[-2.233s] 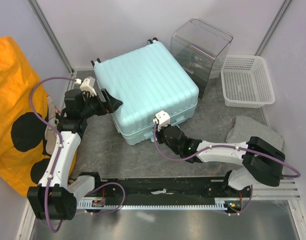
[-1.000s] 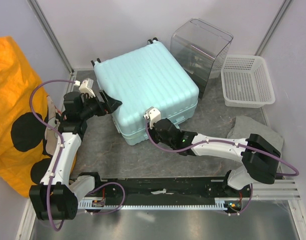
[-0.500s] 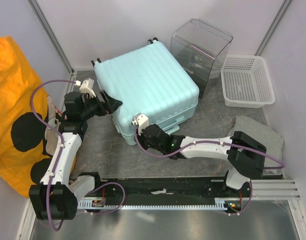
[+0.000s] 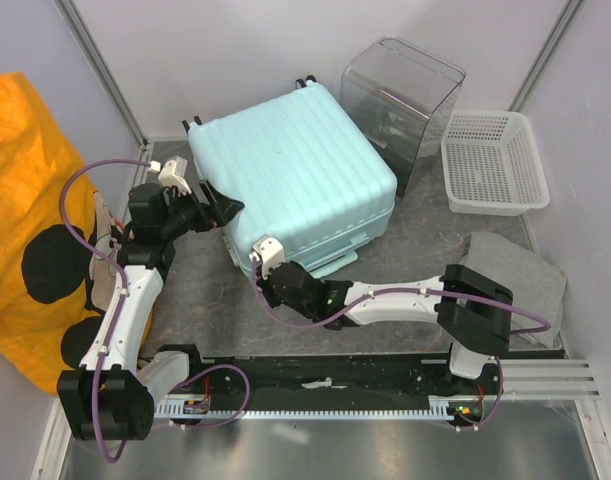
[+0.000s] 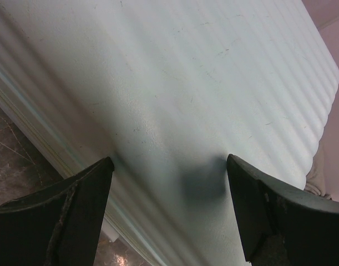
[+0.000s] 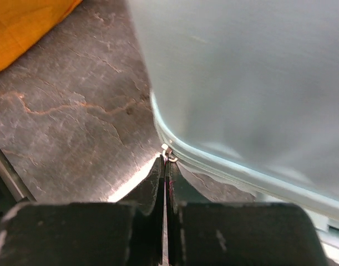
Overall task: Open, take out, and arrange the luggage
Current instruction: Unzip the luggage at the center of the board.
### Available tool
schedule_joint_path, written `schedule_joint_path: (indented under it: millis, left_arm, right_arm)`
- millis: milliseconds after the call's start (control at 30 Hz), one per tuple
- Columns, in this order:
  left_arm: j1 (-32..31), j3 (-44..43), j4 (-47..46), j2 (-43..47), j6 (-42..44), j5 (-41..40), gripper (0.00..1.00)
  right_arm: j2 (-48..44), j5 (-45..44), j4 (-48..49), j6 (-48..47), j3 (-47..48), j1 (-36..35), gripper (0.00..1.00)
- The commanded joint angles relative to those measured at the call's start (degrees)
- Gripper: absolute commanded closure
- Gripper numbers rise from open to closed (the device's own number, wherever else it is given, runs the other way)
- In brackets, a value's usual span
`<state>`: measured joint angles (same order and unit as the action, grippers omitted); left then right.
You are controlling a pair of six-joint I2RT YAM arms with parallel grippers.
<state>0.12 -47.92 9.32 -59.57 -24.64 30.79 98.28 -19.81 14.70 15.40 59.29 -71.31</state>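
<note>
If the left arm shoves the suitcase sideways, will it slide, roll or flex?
Lying flat on its broad side, the luggage would likely slide, not roll. Its ribbed shell looks stiff and smooth, so the open left gripper may skid along it. The right gripper, shut on the zipper pull, could tug it too.

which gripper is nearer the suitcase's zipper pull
Right. The right gripper is pinched shut on the zipper pull at the suitcase's near corner; the left gripper stands open at its left side.
</note>
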Motion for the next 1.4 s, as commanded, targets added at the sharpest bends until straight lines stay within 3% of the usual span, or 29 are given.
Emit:
schedule_joint_path:
  millis: [0, 267, 433, 467, 567, 667, 900, 1167, 1367]
  left_arm:
    - [-4.7, 1.6, -0.5, -1.9, -2.4, 7.4, 0.13]
    - [-5.0, 1.7, -0.7, -1.5, -2.4, 7.3, 0.13]
    - [-4.8, 0.7, 1.2, 3.0, 0.9, 0.1, 0.11]
    - [-4.6, 0.7, 1.6, 3.9, 1.5, -3.6, 0.11]
    - [-4.2, 1.2, 2.5, 8.8, 3.5, -11.5, 0.09]
    - [-4.0, 2.5, 3.0, 13.5, 5.0, -18.7, 0.08]
    - [-3.9, 7.0, 7.3, 23.7, 3.3, -22.6, 0.08]
    - [-4.0, 10.6, 17.2, 30.6, -1.8, -8.6, 0.15]
    - [-4.0, 14.2, 18.5, 33.9, -6.2, -2.4, 0.16]
  right_arm:
    - [3.7, 7.4, 11.9, 0.7, 6.2, -4.9, 1.0]
    - [4.5, 5.7, 11.8, -1.5, 7.6, -5.2, 0.87]
    - [-1.5, 1.7, 12.7, -4.2, 2.9, -5.1, 0.62]
    - [-2.7, 0.7, 12.8, -4.7, 0.9, -5.0, 0.51]
    - [-7.8, -5.7, 11.9, -6.4, -2.6, -4.9, 0.33]
    - [-13.3, -9.5, 10.8, -7.9, -5.7, -3.5, 0.23]
    - [-23.3, -5.9, 5.1, -5.2, -10.7, 8.5, 0.2]
    - [-31.4, 2.3, 6.5, 0.5, -18.8, 26.4, 0.21]
    - [-33.1, 13.1, 5.3, 5.7, -21.7, 39.2, 0.25]
